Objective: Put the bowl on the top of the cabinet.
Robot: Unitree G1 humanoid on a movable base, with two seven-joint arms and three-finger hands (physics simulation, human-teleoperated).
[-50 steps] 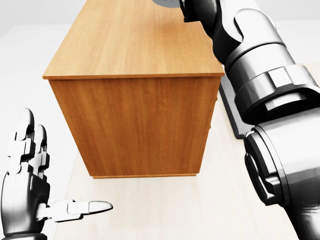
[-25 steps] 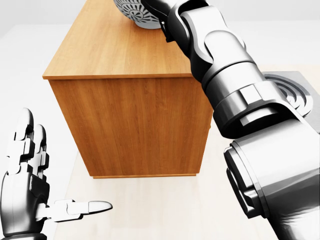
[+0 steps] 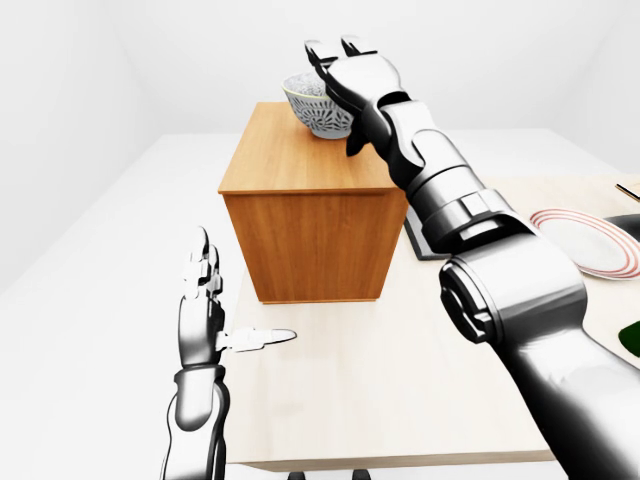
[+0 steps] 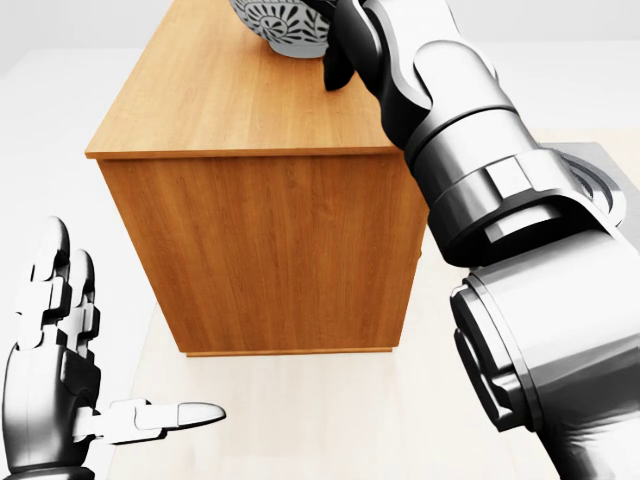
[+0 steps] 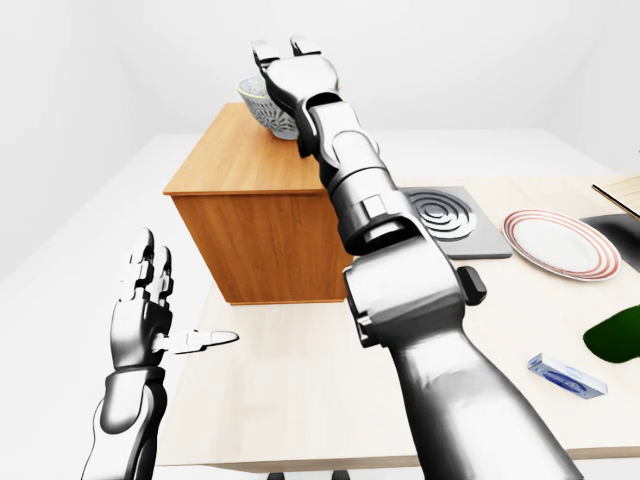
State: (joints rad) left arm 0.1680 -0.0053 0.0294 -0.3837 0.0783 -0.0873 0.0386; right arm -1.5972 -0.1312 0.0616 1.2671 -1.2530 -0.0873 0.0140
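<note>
One pale wood-grain tabletop (image 5: 300, 400) carries the scene. On it stands one boxy cabinet (image 3: 310, 240) of warm, orange-brown wood veneer with square edges and a flat top. One bowl (image 3: 316, 108), white with a dense blue-grey lacework pattern and a rounded wall, sits on that top toward its upper edge in the left-eye view, at about 12 o'clock from the cabinet's middle.

Two metallic grey, segmented arms enter the views. The right hand (image 3: 345, 72) is raised at the bowl's 3 o'clock side, its fingers rising above the rim and its dark thumb pointing down beside the bowl's wall. Whether the fingers grip the bowl or merely stand against it cannot be told. The left hand (image 3: 205, 310) hangs over the tabletop at about 8 o'clock from the cabinet, spread wide with fingers upright and thumb jutting sideways, holding nothing.

In the right-eye view, at 3 o'clock from the cabinet, lies one square grey pad with concentric rings (image 5: 450, 225). Farther right sits one round white plate (image 5: 555, 243) with a red-striped rim. At the right edge shows one dark green rounded shape (image 5: 617, 335), cut off by the frame. Just below it lies one small blue-and-white rectangular packet (image 5: 566, 374).
</note>
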